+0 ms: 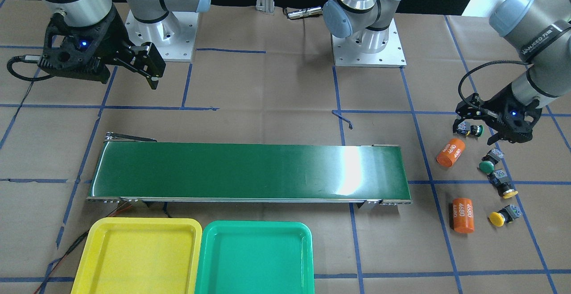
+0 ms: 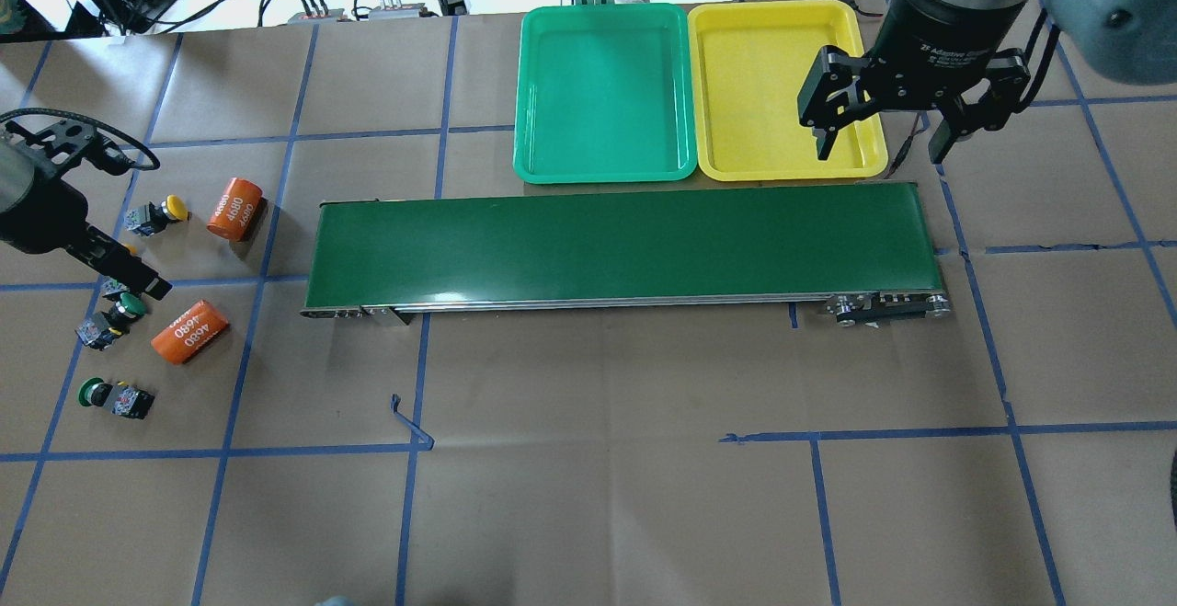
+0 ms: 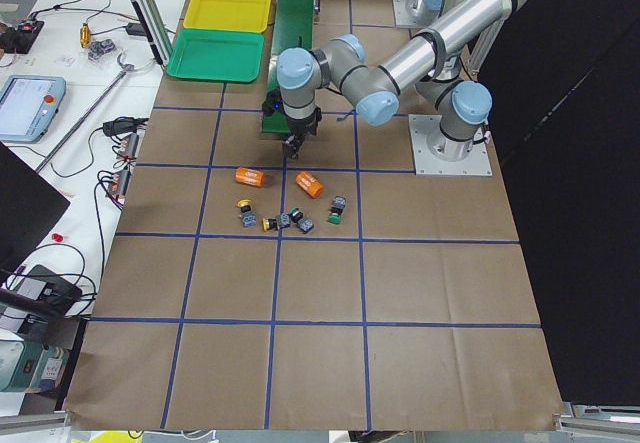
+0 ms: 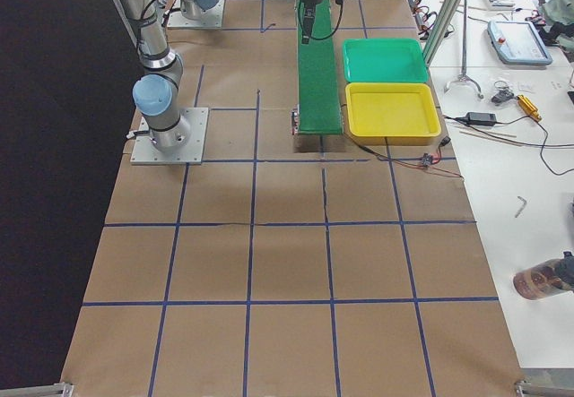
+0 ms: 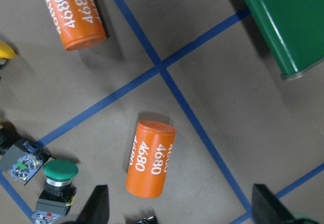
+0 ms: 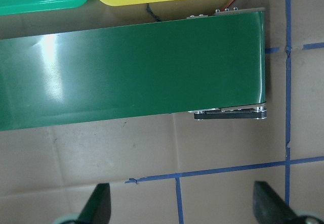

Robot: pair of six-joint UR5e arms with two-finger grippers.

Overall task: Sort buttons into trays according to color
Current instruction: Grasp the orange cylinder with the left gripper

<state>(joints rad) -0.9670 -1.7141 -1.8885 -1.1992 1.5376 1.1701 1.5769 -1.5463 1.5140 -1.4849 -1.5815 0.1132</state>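
Left end effector [image 5: 183,209], fingers [image 5: 98,206] apart, above loose buttons [image 5: 56,177].

On your side of the conveyor belt [image 1: 250,171], two trays [image 1: 254,258] sit side by side. Off its robot-left end lie four buttons [image 1: 487,165] and two cylinders [image 1: 463,215].

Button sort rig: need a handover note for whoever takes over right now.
Two green buttons and two yellow buttons lie on the table off one end of the conveyor belt, with two orange 4680 cylinders.
Left gripper: open, empty, above them.
Right gripper: open, empty, high near the belt's other end by the yellow tray.
Done: nothing; yellow tray and green tray hold no buttons.
Left: sort all four.
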